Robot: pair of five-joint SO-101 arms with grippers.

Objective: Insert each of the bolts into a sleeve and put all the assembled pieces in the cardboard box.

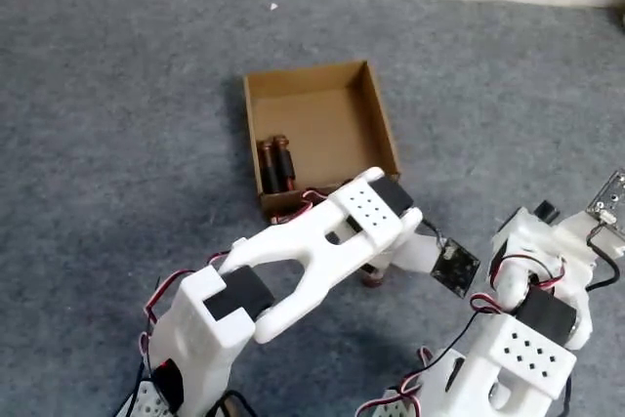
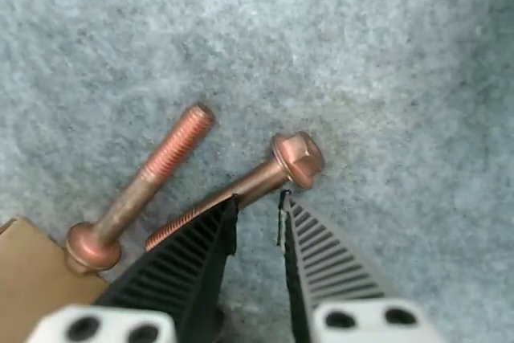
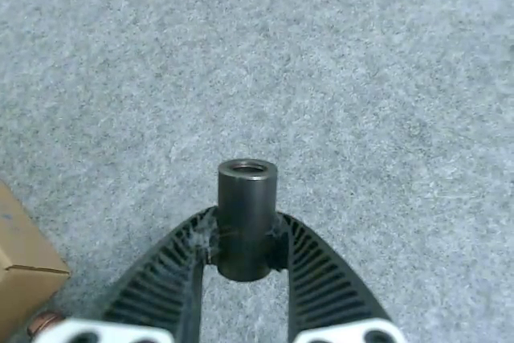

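Observation:
Two copper bolts lie on the grey carpet beside the cardboard box (image 1: pixel 383 124). One bolt (image 2: pixel 144 186) rests with its head by the box corner (image 2: pixel 28 275). The other bolt (image 2: pixel 277 173) lies with its hex head pointing away, its shaft running under my left gripper (image 2: pixel 257 202), which is open with one tip over the shaft and the other by the head. My right gripper (image 3: pixel 246 238) is shut on a dark sleeve (image 3: pixel 246 198), held upright with its bore facing up. Two assembled pieces (image 1: pixel 275 165) lie in the box.
The left arm (image 1: pixel 312 241) stretches over the carpet to the box's front wall. The right arm (image 1: pixel 532 339) sits at the lower right. A box corner (image 3: pixel 24 267) and a copper bolt head (image 3: pixel 40 324) show near the right gripper. Open carpet surrounds the box.

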